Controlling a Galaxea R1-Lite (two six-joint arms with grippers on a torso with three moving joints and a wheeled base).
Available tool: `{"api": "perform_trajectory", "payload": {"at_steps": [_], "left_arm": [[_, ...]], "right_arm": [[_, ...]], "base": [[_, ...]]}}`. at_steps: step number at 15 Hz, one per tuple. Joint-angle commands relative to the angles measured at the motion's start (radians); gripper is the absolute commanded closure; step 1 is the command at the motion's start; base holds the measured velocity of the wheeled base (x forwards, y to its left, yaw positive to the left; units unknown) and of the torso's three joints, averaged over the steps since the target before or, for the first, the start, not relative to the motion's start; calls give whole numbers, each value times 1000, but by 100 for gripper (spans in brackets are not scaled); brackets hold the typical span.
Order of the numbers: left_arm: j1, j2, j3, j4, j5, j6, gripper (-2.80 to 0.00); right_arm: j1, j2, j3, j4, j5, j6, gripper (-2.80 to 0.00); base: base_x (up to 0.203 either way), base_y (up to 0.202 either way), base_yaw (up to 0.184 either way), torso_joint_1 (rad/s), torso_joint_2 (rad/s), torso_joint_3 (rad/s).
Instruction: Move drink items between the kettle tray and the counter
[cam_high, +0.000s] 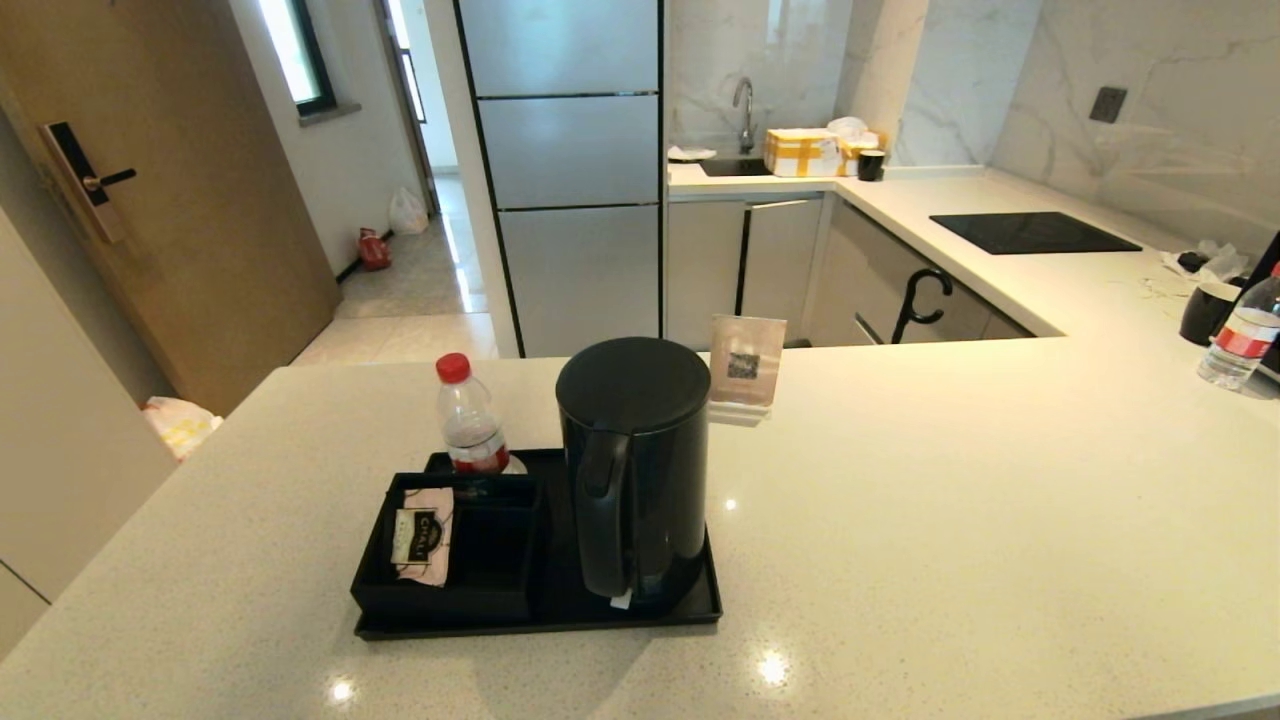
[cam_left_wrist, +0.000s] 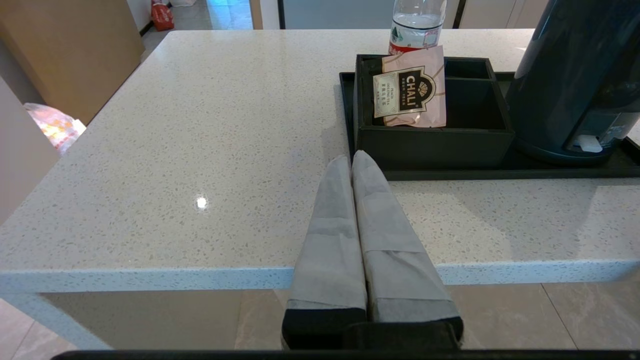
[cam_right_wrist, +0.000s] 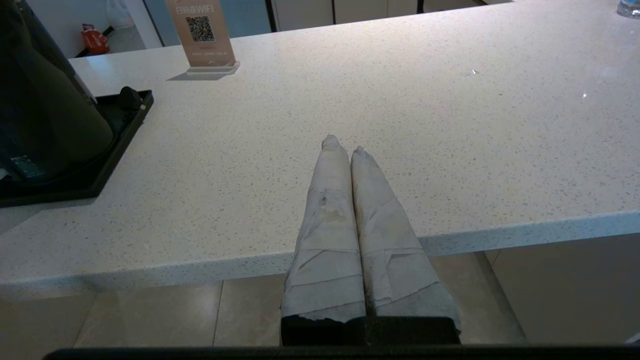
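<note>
Upright on the kettle tray, the kettle turns its handle nearward; the water bottle stands vertical at the tray's far left. Left gripper and right gripper hover at the counter edge, fingers pressed together.

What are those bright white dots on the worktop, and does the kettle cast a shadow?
Head view: the dots are ceiling-light glare on the glossy counter, near its front edge; the kettle throws a soft shadow forward past the tray. Left wrist view: one glint beside the shut left gripper.
</note>
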Motion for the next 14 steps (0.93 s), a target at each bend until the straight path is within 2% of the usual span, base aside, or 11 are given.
{"api": "perform_trajectory", "payload": {"at_steps": [1, 14], "left_arm": [[0, 1, 0, 0, 0, 0, 0], [0, 1, 0, 0, 0, 0, 0]], "right_arm": [[2, 2, 0, 0, 0, 0, 0], [0, 2, 0, 0, 0, 0, 0]], "base": [[0, 0, 0, 0, 0, 0], [0, 0, 0, 0, 0, 0]]}}
